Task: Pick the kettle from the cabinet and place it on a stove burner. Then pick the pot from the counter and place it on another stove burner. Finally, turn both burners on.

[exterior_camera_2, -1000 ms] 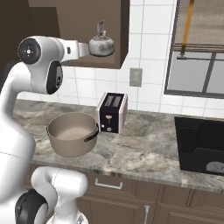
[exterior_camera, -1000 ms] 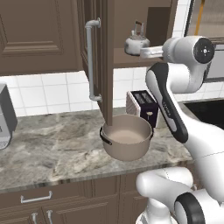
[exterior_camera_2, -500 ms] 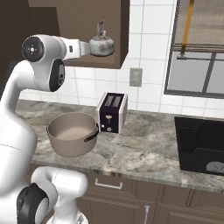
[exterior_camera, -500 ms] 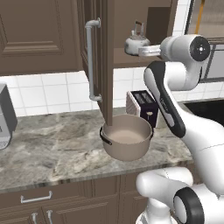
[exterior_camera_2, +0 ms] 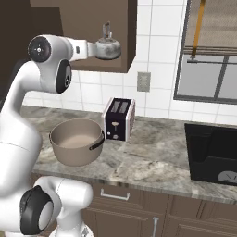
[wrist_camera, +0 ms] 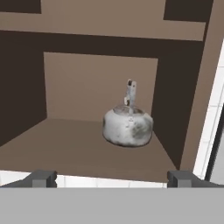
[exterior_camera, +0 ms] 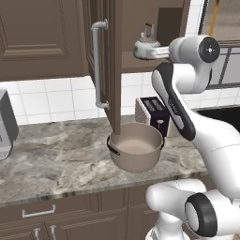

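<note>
The small silver kettle [wrist_camera: 127,127] stands upright on the shelf of the open dark brown cabinet [wrist_camera: 87,148], near its right wall. My gripper [wrist_camera: 112,178] is open, level with the shelf's front edge, and the kettle sits ahead of it, apart from both fingertips. From the base, the kettle [exterior_camera: 146,43] [exterior_camera_2: 108,48] shows just past the end of my outstretched hand. The beige pot [exterior_camera: 136,147] [exterior_camera_2: 76,141] rests on the marble counter [exterior_camera: 47,159] [exterior_camera_2: 148,157] below the cabinet. The black stove [exterior_camera_2: 213,152] lies to the right.
The cabinet door [exterior_camera: 112,70] hangs open over the pot, its silver bar handle [exterior_camera: 97,65] to the left. A black-fronted toaster [exterior_camera: 152,110] [exterior_camera_2: 118,118] stands behind the pot against the tiled wall. A grey appliance [exterior_camera: 4,122] sits at the counter's far left.
My hand has reached a little closer to the kettle on the shelf. The jaws have stayed open, and the kettle and pot have not moved.
</note>
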